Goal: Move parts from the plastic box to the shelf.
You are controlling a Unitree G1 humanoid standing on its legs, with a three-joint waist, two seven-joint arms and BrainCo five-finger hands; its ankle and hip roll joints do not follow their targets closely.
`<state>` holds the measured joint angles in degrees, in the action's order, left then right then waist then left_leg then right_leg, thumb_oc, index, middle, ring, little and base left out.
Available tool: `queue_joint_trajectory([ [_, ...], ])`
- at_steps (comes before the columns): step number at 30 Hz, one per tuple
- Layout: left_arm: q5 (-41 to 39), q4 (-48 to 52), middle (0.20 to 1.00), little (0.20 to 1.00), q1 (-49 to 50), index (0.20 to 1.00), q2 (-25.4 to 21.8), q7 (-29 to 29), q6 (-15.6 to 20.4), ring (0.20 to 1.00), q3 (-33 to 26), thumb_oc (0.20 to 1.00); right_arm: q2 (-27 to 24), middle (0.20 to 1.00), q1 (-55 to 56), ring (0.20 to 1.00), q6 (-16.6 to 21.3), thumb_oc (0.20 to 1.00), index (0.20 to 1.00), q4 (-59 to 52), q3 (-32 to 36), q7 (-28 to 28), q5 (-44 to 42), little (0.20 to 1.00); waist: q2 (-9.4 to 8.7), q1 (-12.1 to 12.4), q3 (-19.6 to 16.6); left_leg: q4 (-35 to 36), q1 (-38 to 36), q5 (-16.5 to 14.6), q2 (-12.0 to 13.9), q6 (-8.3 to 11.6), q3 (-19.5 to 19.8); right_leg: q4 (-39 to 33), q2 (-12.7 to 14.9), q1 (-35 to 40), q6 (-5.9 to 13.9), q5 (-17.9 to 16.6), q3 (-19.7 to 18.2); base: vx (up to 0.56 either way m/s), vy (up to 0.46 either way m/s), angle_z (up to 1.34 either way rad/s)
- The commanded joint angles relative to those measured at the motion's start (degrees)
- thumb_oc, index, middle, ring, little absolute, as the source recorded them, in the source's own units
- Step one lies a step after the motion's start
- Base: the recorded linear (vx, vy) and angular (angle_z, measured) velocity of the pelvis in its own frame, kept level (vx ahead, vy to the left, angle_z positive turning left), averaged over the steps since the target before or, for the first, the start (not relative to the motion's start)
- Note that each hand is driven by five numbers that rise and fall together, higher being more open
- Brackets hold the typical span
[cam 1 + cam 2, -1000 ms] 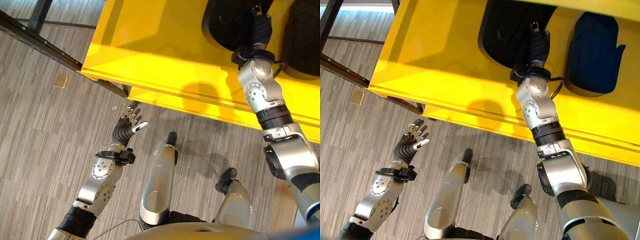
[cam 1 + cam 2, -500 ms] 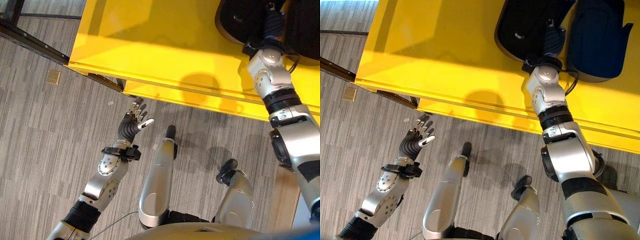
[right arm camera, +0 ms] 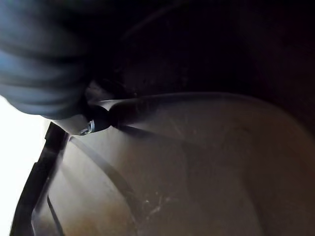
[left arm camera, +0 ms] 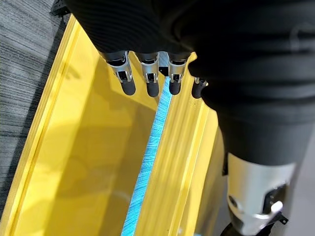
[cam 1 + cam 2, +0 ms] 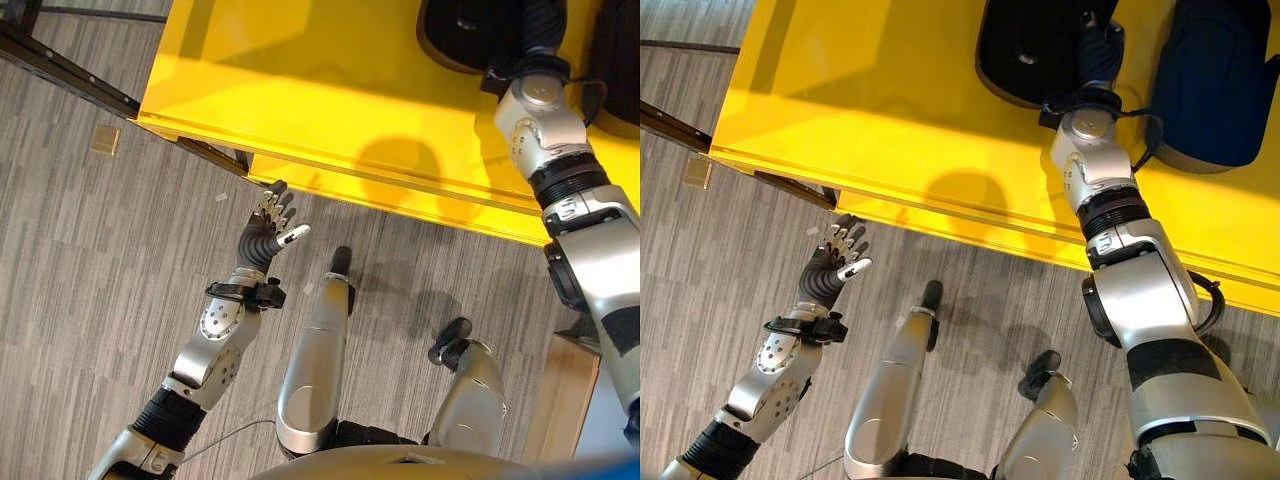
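A: In the far corner of the yellow surface lie two dark moulded parts, side by side: a black part point(image 5: 1025, 50) and a blue part point(image 5: 1215, 85). The right hand point(image 5: 1095, 50) reaches down onto the black one.

B: Does it have hold of it?

A: I cannot tell. From the head views the ribbed cover hides the fingers, and the right wrist view gives only one dark fingertip point(image 3: 96, 120) lying against a smooth, curved, lightly scratched surface, which I take to be the part.

B: How do you judge it will handle?

A: It looks like a stiff plastic shell, broad and rounded, probably light for its bulk. The glossy face is likely slippery, so a flat press on it would slide. The rim or an edge seems the better place to take it, thumb under the lip, fingers over the top. One hand may find it awkward, being so wide.

B: And the left hand?

A: The left hand point(image 5: 270, 225) hangs over the grey floor point(image 5: 90, 260), just outside the near edge of the yellow surface, fingers straight and spread, holding nothing. A dark metal frame point(image 5: 60, 65) runs past the surface's left corner; whether that is the shelf I cannot say.
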<state>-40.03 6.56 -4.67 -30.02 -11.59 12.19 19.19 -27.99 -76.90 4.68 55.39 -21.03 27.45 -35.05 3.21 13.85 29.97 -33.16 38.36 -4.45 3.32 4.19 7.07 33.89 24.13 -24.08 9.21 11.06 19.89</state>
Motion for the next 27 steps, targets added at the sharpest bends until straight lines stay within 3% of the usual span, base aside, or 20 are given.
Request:
queue_joint_trajectory([
  [1,-1.3,2.4,1.000,1.000,-2.0,1.000,-1.3,-0.1,4.1,1.000,0.1,1.000,-3.1,0.200,-8.5,0.200,3.3,0.200,0.200,-0.6,-1.1,-0.1,1.4,0.200,-1.31,1.4,-0.8,-3.0,-1.0,-7.2,1.1,-1.04,-2.2,2.0,-1.2,0.5,-1.95,2.8,0.7,0.01,0.012,0.09],
  [27,-1.5,1.7,1.000,1.000,-3.5,1.000,-0.9,-1.8,4.7,1.000,1.4,1.000,1.1,0.200,-9.6,0.200,2.4,0.200,0.200,11.6,-1.4,-1.6,-3.1,0.200,-1.40,1.8,-0.2,-2.4,-0.5,-7.0,1.1,-1.06,-2.0,1.2,-1.6,0.3,-2.17,2.3,0.8,0.00,0.002,0.02],
])
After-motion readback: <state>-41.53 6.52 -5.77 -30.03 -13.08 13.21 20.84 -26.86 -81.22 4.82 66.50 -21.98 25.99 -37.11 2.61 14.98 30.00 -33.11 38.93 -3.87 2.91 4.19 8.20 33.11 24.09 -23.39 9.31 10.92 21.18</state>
